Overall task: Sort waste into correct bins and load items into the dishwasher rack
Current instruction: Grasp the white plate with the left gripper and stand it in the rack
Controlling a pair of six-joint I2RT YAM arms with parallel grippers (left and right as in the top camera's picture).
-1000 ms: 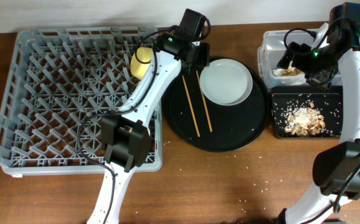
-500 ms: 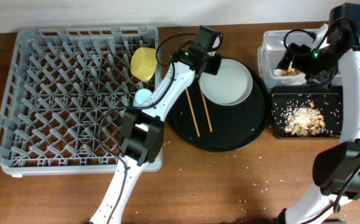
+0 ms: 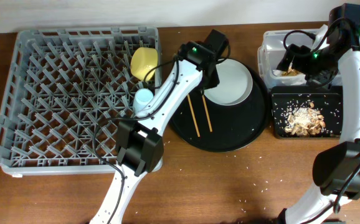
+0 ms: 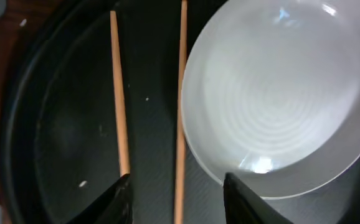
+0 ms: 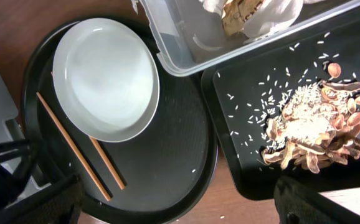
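Observation:
My left gripper (image 3: 209,82) hangs open and empty over the round black tray (image 3: 230,140). In the left wrist view the left gripper (image 4: 180,202) has one wooden chopstick (image 4: 181,124) between its fingertips, the other chopstick (image 4: 119,93) by the left finger, and the white-grey plate (image 4: 279,93) to the right. The plate (image 3: 227,83) and chopsticks (image 3: 198,113) lie on that tray. The yellow bowl (image 3: 144,62) and light-blue cup (image 3: 143,96) sit in the grey rack (image 3: 55,93). My right gripper (image 3: 293,61) is open and empty above the clear tub (image 3: 268,59). The pink cup is out of view.
The clear tub (image 5: 186,43) holds white napkins (image 5: 279,9) and a brown wrapper (image 5: 235,18). The black rectangular tray (image 3: 329,99) in front of it holds tan food scraps and rice (image 3: 304,119). Rice grains dot the brown table (image 3: 248,186).
My left arm has moved a little toward the near side, over the round tray, leaving the yellow bowl in the rack; the light-blue cup now shows. The right arm has not moved.

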